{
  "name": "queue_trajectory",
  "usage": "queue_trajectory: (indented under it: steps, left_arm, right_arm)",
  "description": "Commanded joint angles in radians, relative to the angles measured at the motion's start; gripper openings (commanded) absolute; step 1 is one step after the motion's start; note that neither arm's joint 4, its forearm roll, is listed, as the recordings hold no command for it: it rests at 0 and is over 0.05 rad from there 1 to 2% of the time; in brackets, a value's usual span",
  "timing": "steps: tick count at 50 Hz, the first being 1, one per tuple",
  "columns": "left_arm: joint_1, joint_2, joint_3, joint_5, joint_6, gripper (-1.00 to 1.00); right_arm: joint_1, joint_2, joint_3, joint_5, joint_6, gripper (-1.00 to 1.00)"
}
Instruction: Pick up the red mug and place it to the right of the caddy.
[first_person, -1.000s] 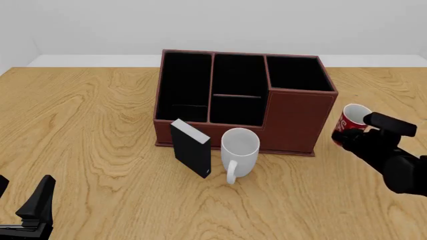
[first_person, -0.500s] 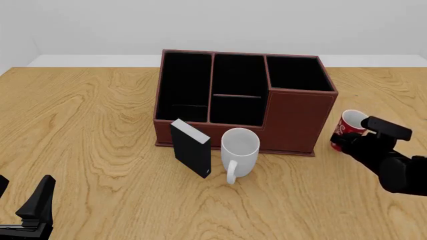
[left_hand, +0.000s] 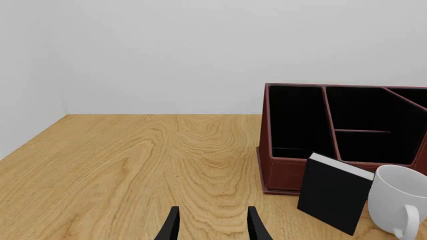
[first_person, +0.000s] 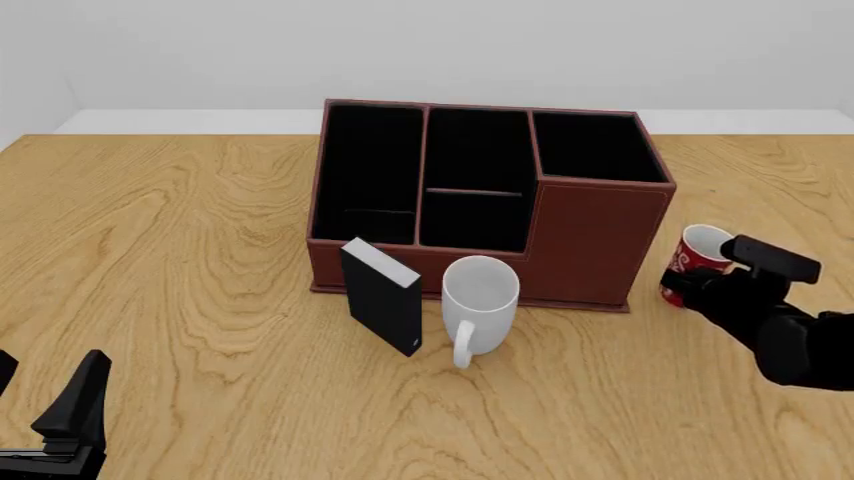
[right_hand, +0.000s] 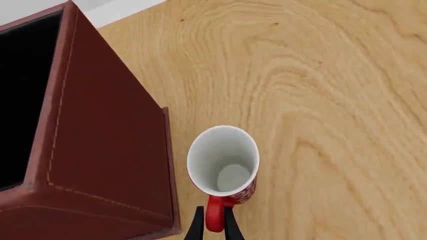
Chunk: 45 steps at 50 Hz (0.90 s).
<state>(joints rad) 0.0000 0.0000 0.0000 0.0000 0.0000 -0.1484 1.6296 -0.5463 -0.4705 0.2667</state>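
The red mug (first_person: 694, 260) stands upright just right of the caddy (first_person: 587, 235), low at the table, with a narrow gap between them. The right wrist view looks down into the red mug (right_hand: 223, 162), showing its white inside beside the caddy's brown side wall (right_hand: 100, 150). My right gripper (right_hand: 213, 226) is shut on the mug's red handle, and in the front view the right gripper (first_person: 687, 287) reaches in from the right. I cannot tell whether the mug's base touches the wood. My left gripper (left_hand: 212, 226) is open and holds nothing, low at the front left (first_person: 51, 395).
A plain white mug (first_person: 478, 300) and a small black book-like box (first_person: 380, 295) stand against the caddy's front wall. Both also show in the left wrist view, the white mug (left_hand: 397, 195) beside the black box (left_hand: 333, 192). Bare wood (first_person: 174, 250) lies left of the caddy.
My right gripper has come down with the red mug, bringing it lower beside the caddy's right wall. The left arm has not moved.
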Motion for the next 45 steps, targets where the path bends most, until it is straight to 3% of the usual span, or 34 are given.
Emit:
queue_trajectory:
  steps: [1, 38, 39, 45]
  left_arm:
    - [0.000, 0.000, 0.000, 0.000, 0.000, 1.00]
    - [0.000, 0.000, 0.000, 0.000, 0.000, 1.00]
    - [0.000, 0.000, 0.000, 0.000, 0.000, 1.00]
    - [0.000, 0.000, 0.000, 0.000, 0.000, 1.00]
  right_arm:
    - [-0.003, 0.026, -0.007, -0.009, 0.021, -1.00]
    - [0.022, 0.104, -0.003, -0.044, 0.052, -1.00]
    - [0.020, 0.103, -0.004, -0.041, 0.051, 1.00]
    - [0.022, 0.105, -0.002, -0.041, 0.051, 1.00]
